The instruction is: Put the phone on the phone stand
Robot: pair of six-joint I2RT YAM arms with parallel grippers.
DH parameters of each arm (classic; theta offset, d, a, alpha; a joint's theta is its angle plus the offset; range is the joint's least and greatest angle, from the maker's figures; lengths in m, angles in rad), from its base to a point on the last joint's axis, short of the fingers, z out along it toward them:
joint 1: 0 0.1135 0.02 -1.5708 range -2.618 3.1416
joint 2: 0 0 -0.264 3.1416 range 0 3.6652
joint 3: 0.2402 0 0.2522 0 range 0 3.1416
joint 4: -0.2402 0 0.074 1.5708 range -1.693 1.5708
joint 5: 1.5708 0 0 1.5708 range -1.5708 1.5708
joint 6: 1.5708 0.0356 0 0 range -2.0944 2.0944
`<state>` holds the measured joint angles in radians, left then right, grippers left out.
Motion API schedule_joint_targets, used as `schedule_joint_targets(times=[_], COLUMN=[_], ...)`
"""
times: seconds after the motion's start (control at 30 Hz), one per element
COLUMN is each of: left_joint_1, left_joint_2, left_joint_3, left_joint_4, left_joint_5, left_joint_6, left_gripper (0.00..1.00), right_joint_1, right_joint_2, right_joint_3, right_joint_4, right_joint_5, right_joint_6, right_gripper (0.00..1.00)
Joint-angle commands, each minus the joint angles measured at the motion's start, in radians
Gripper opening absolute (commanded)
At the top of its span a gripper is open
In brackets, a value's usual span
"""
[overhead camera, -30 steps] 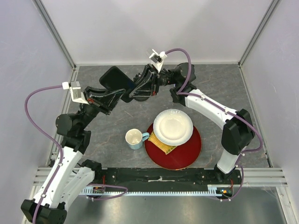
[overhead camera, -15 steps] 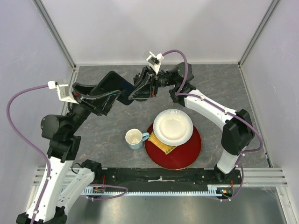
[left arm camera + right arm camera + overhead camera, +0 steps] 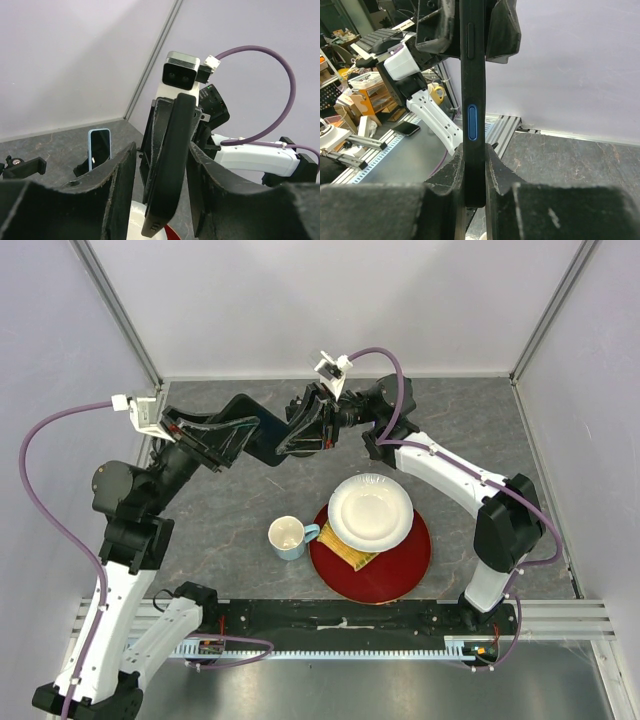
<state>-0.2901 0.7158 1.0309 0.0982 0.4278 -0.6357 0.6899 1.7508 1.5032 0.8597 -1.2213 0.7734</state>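
Right wrist view: right end effector (image 3: 473, 165) pinches the phone (image 3: 472, 115) edgewise; left end effector (image 3: 161, 152) straddles it, slightly spread.

Bright, even light, soft shadows; blurry foreground jaws in both wrist views.

The phone (image 3: 472, 100) is a slim black slab with a blue side button. It is held edge-on in the air over the far left part of the table (image 3: 230, 530). The right gripper (image 3: 472, 167) pinches one end, and the left gripper (image 3: 160, 155) flanks the other. The phone stand (image 3: 84, 167) is hard to make out. It seems to be a small dark base near the far edge.
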Motion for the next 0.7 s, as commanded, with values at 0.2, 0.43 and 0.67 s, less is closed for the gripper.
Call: schedule_joint_targets(times=[0.2,0.43,0.67], left_joint_1=[-0.003,-0.001,-0.001], left_joint_2=[-0.001,-0.006,0.004], left_joint_3=[0.031,0.028,0.021], left_joint_4=[0.020,0.031,0.046], left_joint_5=[-0.029,-0.023,-0.001], left_joint_6=[0.021,0.042,0.076], left_gripper=[0.43,0.31,0.02], right_joint_1=[0.003,0.003,0.003], right_joint_2=[-0.042,-0.039,-0.019], right_joint_3=[0.008,0.009,0.040], right_joint_4=[0.085,0.085,0.035], right_joint_5=[-0.004,-0.003,0.014], right_joint_6=[0.007,0.009,-0.003], right_gripper=[0.00,0.00,0.19])
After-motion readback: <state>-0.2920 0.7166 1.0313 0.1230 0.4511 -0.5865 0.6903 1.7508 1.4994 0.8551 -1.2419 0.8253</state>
